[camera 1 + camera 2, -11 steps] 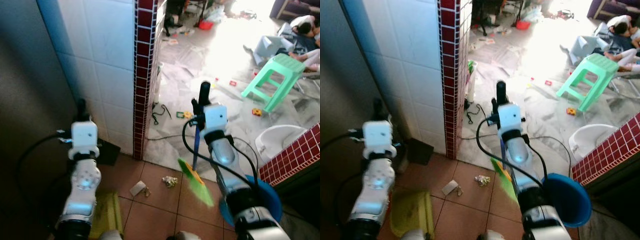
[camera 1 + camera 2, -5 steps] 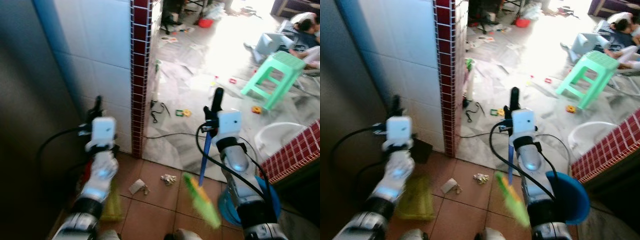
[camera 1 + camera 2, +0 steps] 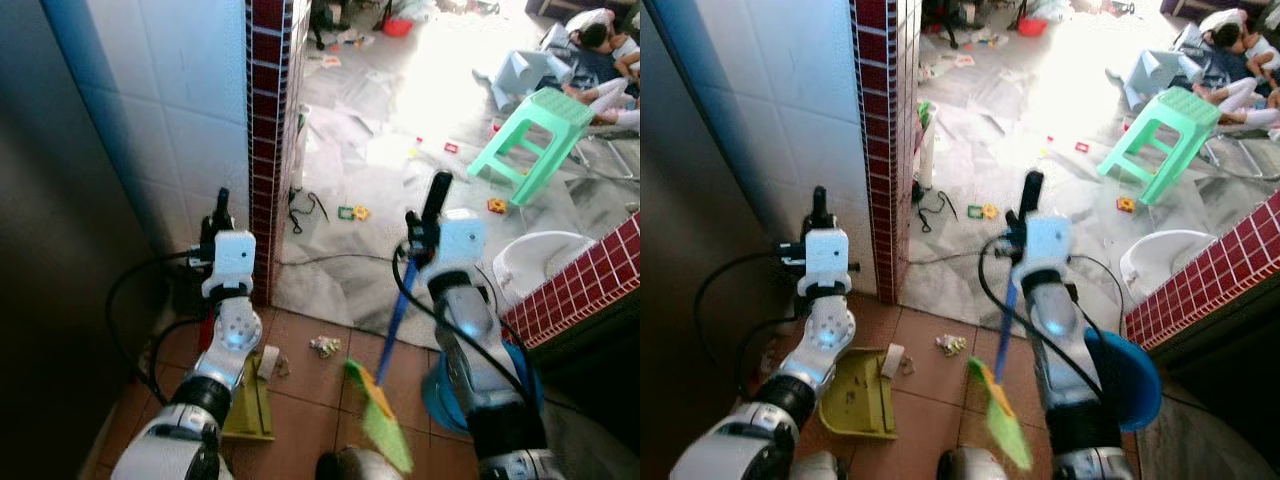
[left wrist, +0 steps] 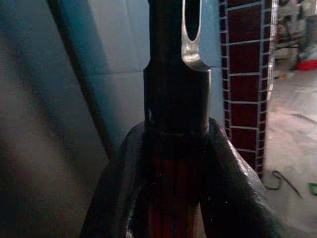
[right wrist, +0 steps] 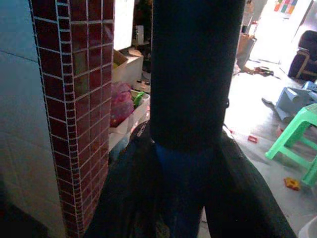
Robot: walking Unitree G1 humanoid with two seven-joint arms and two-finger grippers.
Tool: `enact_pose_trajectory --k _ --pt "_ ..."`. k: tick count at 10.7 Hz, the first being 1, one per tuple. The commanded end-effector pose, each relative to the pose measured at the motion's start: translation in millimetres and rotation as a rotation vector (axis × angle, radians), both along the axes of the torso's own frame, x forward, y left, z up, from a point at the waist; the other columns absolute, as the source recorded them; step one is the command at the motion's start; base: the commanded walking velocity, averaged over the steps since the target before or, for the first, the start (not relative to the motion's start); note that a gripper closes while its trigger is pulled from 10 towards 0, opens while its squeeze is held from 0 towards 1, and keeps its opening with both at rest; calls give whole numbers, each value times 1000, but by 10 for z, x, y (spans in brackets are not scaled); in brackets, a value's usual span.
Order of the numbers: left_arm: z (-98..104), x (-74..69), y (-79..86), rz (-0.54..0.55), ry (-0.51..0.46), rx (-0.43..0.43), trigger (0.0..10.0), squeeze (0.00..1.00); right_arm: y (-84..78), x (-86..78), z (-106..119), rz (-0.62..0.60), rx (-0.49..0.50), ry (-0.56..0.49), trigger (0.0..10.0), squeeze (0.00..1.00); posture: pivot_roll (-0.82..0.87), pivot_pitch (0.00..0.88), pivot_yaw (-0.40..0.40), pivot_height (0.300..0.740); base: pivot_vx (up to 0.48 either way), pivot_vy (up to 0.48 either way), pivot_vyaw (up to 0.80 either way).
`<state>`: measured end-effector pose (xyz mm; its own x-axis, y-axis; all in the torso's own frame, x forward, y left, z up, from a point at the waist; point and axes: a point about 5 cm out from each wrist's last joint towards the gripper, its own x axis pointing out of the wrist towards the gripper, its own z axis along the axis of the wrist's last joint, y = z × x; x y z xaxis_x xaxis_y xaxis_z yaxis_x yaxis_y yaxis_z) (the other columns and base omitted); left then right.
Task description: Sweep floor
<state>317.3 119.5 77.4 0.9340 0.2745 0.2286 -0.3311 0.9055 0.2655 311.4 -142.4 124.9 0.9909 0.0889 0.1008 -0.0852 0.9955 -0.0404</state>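
My right gripper (image 3: 424, 226) is shut on the black grip of a broom. Its blue shaft (image 3: 397, 318) slants down to green bristles (image 3: 998, 422) above the brown tiles. The grip and shaft (image 5: 178, 168) sit between the fingers (image 5: 124, 198) in the right wrist view. My left gripper (image 3: 216, 236) is shut on the upright dustpan handle (image 4: 171, 198), which is red with a black top. The yellow-green dustpan (image 3: 862, 395) lies on the tiles beside a white scrap (image 3: 894, 358). A crumpled bit of paper (image 3: 951, 344) lies between the pan and the bristles.
A red-tiled pillar (image 3: 265, 120) and a white tiled wall stand close at my left. A blue bucket (image 3: 1130, 375) and a low red-tiled wall (image 3: 590, 290) are at my right. Beyond lie a white basin (image 3: 535, 265), a green stool (image 3: 528, 135), a floor cable, toys and a person (image 3: 600, 30).
The camera has shifted. My left arm has swung inward, bringing the dustpan right beside the white scrap. The broom's bristles have dropped back a little toward me.
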Motion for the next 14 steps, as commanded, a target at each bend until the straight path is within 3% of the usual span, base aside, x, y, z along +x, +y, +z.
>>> enact_pose_trajectory --k 1,3,4,5,6,11,14 --pt "59 32 70 41 -39 85 10000 0 -66 62 143 -47 -24 -53 10000 0 -110 139 -124 740 0 0 0" --pt "207 59 206 131 -119 94 10000 0 -49 117 293 -43 -37 -105 10000 0 -102 155 -124 740 0 0 0" --pt "233 71 224 137 -121 45 10000 0 -69 161 390 -45 -49 -134 10000 0 -91 161 -125 740 0 0 0" --pt "253 64 143 47 -125 -36 10000 0 -76 187 453 -40 -89 -169 10000 0 -77 162 -122 740 0 0 0" --pt "269 29 135 22 -136 -55 10000 0 -46 189 501 -18 -132 -210 10000 0 -64 161 -118 740 0 0 0" --pt "337 -2 333 39 -145 -35 10000 0 154 267 563 17 -129 -267 10000 0 -21 151 -110 740 233 0 265" --pt "340 1 321 36 -136 -39 10000 0 159 285 560 17 -138 -276 10000 0 -26 141 -105 740 293 0 419"
